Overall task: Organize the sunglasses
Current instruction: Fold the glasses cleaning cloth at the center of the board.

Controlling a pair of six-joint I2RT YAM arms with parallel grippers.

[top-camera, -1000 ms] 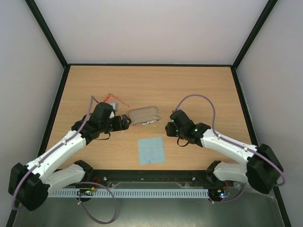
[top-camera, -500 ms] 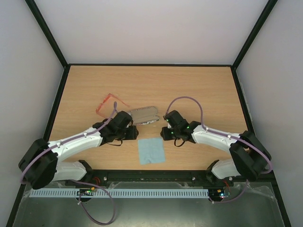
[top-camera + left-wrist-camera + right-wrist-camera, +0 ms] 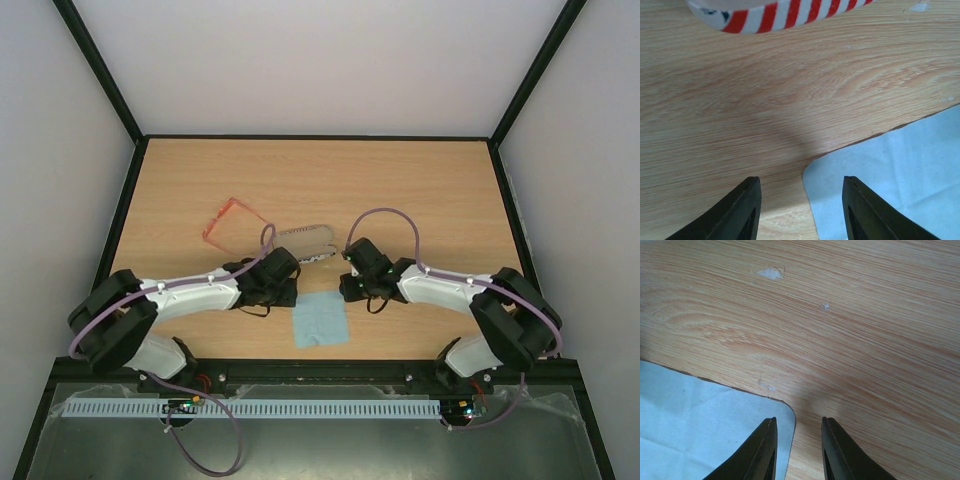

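The red-orange sunglasses (image 3: 229, 220) lie on the table at the back left, apart from both arms. The flag-printed case (image 3: 305, 242) lies between the arms; its red and white striped edge (image 3: 785, 12) shows at the top of the left wrist view. The light blue cloth (image 3: 320, 320) lies in front of it. My left gripper (image 3: 801, 186) is open and empty, its jaws astride the cloth's far left corner (image 3: 880, 180). My right gripper (image 3: 797, 427) is open and empty, its jaws astride the cloth's far right corner (image 3: 705, 425).
The table (image 3: 400, 190) is light wood, with black rails along its edges. Small white chips (image 3: 771, 273) mark the wood near the right gripper.
Both arms have moved inward and toward the near edge, down to the cloth's far corners. The left arm has come off the sunglasses side, so the sunglasses now show whole.
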